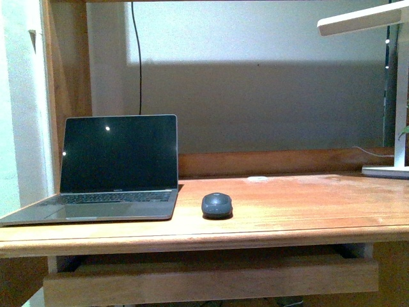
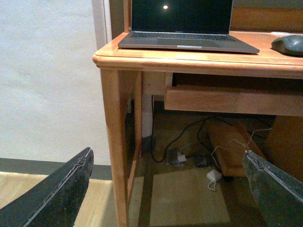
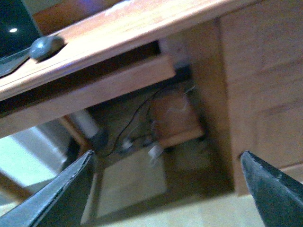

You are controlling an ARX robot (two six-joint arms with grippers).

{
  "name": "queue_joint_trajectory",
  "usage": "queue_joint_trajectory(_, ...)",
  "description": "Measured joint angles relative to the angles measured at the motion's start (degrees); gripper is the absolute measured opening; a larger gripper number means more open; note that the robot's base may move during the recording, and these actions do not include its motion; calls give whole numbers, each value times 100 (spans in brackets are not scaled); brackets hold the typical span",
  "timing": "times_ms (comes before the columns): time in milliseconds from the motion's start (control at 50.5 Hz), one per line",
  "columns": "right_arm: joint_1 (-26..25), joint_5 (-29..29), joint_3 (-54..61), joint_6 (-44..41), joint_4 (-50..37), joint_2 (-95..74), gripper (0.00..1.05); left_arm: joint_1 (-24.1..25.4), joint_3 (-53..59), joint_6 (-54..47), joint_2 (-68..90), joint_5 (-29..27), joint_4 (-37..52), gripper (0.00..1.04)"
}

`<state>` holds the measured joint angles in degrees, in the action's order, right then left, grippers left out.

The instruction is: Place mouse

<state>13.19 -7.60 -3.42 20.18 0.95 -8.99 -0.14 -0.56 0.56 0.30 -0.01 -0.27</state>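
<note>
The dark grey oval mouse (image 1: pixel 217 205) lies on the wooden desk (image 1: pixel 300 211), just right of the open laptop (image 1: pixel 115 169). It also shows in the left wrist view (image 2: pixel 289 45) and, blurred, in the right wrist view (image 3: pixel 46 47). Neither arm shows in the front view. My left gripper (image 2: pixel 168 189) is open and empty, low in front of the desk's left leg, well below the desktop. My right gripper (image 3: pixel 165 189) is open and empty, below the desk's front edge, far from the mouse.
A white desk lamp (image 1: pixel 390 96) stands at the desk's far right. A small flat white disc (image 1: pixel 257 178) lies near the back rail. A pull-out shelf (image 1: pixel 211 278) hangs under the desktop. Cables and adapters (image 2: pixel 189 151) lie on the floor under the desk.
</note>
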Motion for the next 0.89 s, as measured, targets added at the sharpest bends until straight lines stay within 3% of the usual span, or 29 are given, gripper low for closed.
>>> queue_joint_trajectory(99, -125, -345, 249, -909, -188, 621, 77, 0, 0, -2, -4, -4, 2, 97)
queue_joint_trajectory(198, -498, 96, 251, -1698, -149, 804, 54, 0, 0, -4, -4, -2, 2, 97)
queue_joint_trajectory(297, -1126, 664, 251, -1843, -101, 848, 39, 0, 0, -4, -4, 0, 2, 97)
queue_joint_trajectory(515, -1285, 745, 251, -1961, -94, 868, 3, 0, 0, -4, -4, -2, 0, 97)
queue_joint_trajectory(693, -1296, 745, 251, -1985, -94, 868, 3, 0, 0, -4, -4, -2, 0, 97)
queue_joint_trajectory(891, -1296, 745, 251, -1993, -94, 868, 33, 0, 0, -4, -4, 0, 0, 97)
